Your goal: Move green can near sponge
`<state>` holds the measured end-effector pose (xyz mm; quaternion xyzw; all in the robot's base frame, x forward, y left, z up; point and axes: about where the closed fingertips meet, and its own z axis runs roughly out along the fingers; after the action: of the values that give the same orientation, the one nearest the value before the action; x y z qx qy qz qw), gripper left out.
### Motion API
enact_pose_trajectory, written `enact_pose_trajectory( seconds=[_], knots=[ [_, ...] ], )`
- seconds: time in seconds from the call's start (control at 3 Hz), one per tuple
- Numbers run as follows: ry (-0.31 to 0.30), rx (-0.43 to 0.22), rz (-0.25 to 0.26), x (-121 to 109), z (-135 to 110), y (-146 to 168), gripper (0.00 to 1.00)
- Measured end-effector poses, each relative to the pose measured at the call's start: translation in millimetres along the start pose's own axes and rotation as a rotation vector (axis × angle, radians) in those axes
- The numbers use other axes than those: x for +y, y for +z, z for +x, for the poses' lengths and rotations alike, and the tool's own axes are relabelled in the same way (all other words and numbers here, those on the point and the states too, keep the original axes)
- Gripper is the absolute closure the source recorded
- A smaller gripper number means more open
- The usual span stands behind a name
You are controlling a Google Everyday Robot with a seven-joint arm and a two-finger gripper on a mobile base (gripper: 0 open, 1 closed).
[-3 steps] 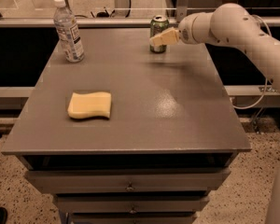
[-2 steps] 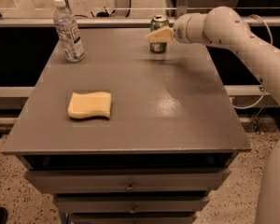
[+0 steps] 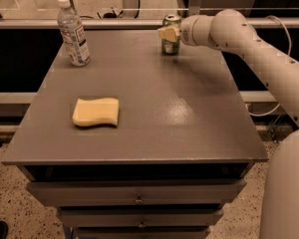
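The pincer sat right against the upright green can, far across the surface; whether it gripped, I couldn't tell. The sponge lay well apart, nearer and left.

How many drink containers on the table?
2. The can stands at the far edge, right of centre, with the gripper at its side; the bottle stands at the far left corner. None look hidden.
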<state>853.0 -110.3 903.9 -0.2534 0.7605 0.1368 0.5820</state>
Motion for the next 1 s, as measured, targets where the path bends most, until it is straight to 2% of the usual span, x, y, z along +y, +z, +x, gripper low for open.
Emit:
enact_pose_trajectory(
  seconds=[0.33, 0.67, 1.0],
  knots=[
    [0.011, -0.005, -0.025, 7, -1, -4, 0.70],
    [-0.025, -0.027, -0.146, 48, -21, -32, 0.99],
    [-0.058, -0.035, -0.266, 89, -23, -56, 1.00]
  ],
)
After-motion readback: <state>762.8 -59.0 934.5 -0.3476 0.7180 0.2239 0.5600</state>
